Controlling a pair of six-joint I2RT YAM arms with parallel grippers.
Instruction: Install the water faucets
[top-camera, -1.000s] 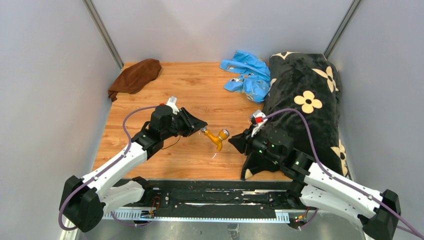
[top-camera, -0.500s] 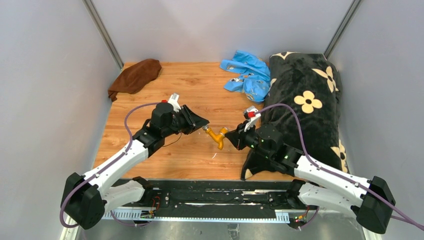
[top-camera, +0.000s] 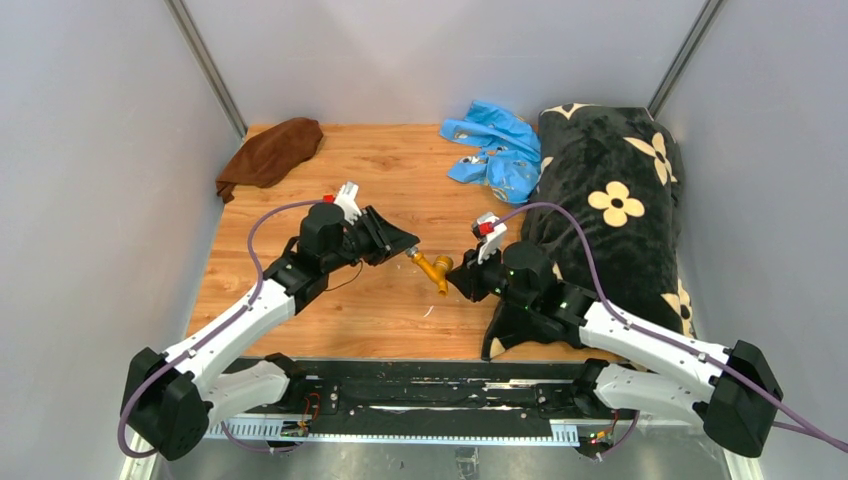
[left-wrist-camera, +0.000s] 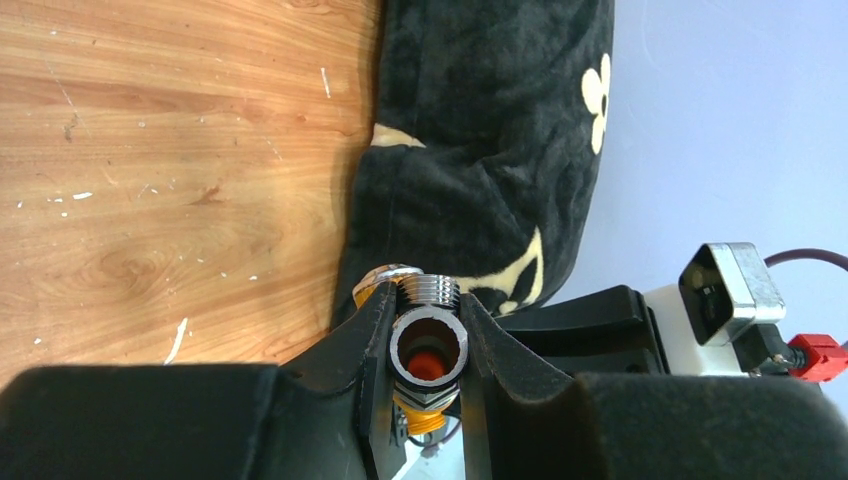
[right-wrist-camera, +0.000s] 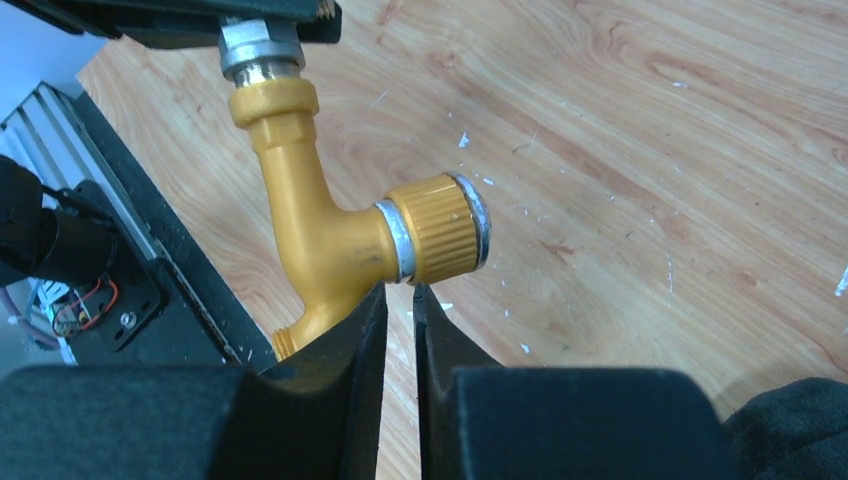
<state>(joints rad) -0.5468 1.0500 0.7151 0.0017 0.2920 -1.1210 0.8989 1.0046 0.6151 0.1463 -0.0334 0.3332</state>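
The left gripper (left-wrist-camera: 425, 312) is clamped on the small silver-grey metal fitting with a threaded end (left-wrist-camera: 428, 290). One black finger presses on each side of its round open tube, and some orange shows inside the tube. From this fitting the brass-orange bent tap spout (right-wrist-camera: 320, 240) sticks out. In the right wrist view its orange collar sits directly against the silver piece, then the body bends to a ribbed orange knob with a round silver rim (right-wrist-camera: 442, 226).

The right gripper (right-wrist-camera: 400, 312) is just under this knob. Its two fingers (right-wrist-camera: 340, 380) are almost together, with only a thin slit between them, and I see nothing inside the slit. Whether the fingertips touch the spout, I cannot tell.

I give all places from the big black plush cushion with cream flowers (top-camera: 610, 200). The spout and the fitting are just to the left of its near left corner, between the two grippers, over the wooden table top (top-camera: 380, 170). The right arm lies partly over the near end of the cushion. A crumpled bright blue plastic bag (top-camera: 495, 150) lies against its far left side. A brown cloth (top-camera: 272, 150) lies well to the left of the cushion, at the far left corner of the table.
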